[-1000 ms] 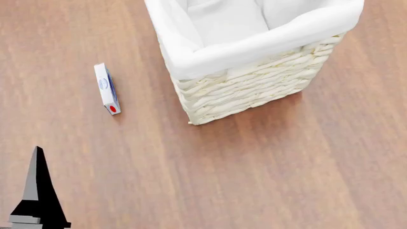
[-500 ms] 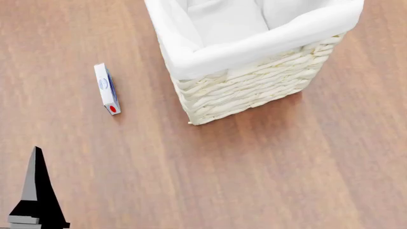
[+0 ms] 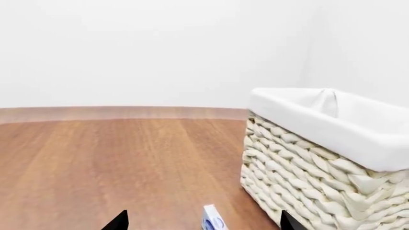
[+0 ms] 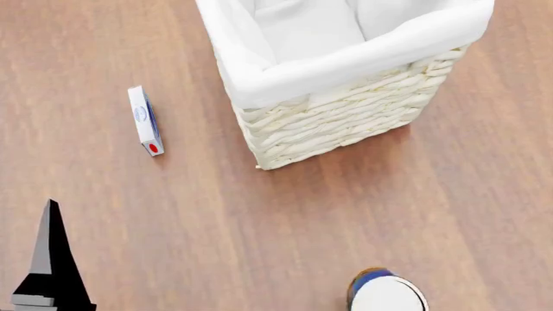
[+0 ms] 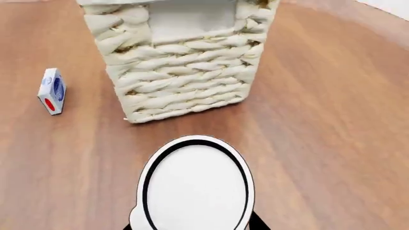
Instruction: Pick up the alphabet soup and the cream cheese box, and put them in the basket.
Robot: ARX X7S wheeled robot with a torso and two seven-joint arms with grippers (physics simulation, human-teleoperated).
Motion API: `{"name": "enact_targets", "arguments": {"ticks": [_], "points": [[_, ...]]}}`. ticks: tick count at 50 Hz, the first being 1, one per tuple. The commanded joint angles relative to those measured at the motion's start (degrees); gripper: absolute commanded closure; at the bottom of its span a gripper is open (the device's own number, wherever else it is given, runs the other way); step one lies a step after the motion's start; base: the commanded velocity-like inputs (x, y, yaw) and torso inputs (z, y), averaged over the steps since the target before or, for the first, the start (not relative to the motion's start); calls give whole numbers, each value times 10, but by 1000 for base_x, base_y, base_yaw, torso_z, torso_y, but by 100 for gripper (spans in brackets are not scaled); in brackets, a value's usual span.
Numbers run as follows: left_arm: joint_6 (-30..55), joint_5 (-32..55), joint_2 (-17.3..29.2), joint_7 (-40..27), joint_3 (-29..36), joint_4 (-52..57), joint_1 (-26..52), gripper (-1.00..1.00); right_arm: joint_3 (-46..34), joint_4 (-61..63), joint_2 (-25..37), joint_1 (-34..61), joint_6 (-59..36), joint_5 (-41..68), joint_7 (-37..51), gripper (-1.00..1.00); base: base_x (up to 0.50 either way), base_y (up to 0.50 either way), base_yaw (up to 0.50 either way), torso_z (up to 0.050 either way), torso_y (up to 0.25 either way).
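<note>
— Carrying the soup can (image 5: 196, 184) toward the basket (image 5: 185, 91), what could go wrong?

— The right gripper (image 5: 191, 225) seems clenched on the can: in its wrist view the pale, black-ringed top sits right in front of the jaws, with dark finger edges just showing beneath it. But I can't see the pads against the label, so I judge the hold unproven. A loose pinch could let the can slip onto the floor (image 4: 259, 227). The basket is also tall; if the can isn't raised enough, it may knock the woven wall or snag the folded cloth rim.

— And the left gripper (image 3: 201, 225)?

— Its jaws stand released, wide apart, with the cream cheese box (image 3: 213, 223) lying between and just ahead of the two tips. Closing off-centre could nudge such a thin carton away.

— How does the box look?

— Small, flat and white, with a blue oval and a red spot at one end. It rests on its narrow edge beside the basket, not touching it.
</note>
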State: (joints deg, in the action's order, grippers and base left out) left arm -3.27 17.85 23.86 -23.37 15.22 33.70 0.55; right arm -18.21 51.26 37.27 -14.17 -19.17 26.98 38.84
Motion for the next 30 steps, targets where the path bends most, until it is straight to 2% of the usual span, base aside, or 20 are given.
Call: {"name": "enact_targets", "arguments": {"ticks": [1,3,5,8,9,11,21,30], "points": [[2,2,5,2,3,6,2,-100,-121,87,106,224,-39,-37,103,100,0,0,0,0,0],[1,1,6,2,3,4,2,-100,-234,87,180,361,-4,0,194,100,0,0,0,0,0],[2,0,6,2,4,5,1,-100,-348,87,222,497,23,36,263,100,0,0,0,0,0],[5,-3,5,2,8,8,3,-100,-526,87,238,751,42,92,319,100,0,0,0,0,0],[6,-2,5,1,8,8,4,-100,-537,87,236,777,51,114,317,100,0,0,0,0,0],[13,-2,7,1,8,12,10,-100,-509,33,224,826,71,156,254,100,0,0,0,0,0],[21,-4,6,-1,14,15,17,-100,-453,-103,172,929,100,233,114,100,0,0,0,0,0],[18,0,10,0,13,22,15,-100,-408,-358,70,1002,122,354,-64,100,0,0,0,0,0]]}}
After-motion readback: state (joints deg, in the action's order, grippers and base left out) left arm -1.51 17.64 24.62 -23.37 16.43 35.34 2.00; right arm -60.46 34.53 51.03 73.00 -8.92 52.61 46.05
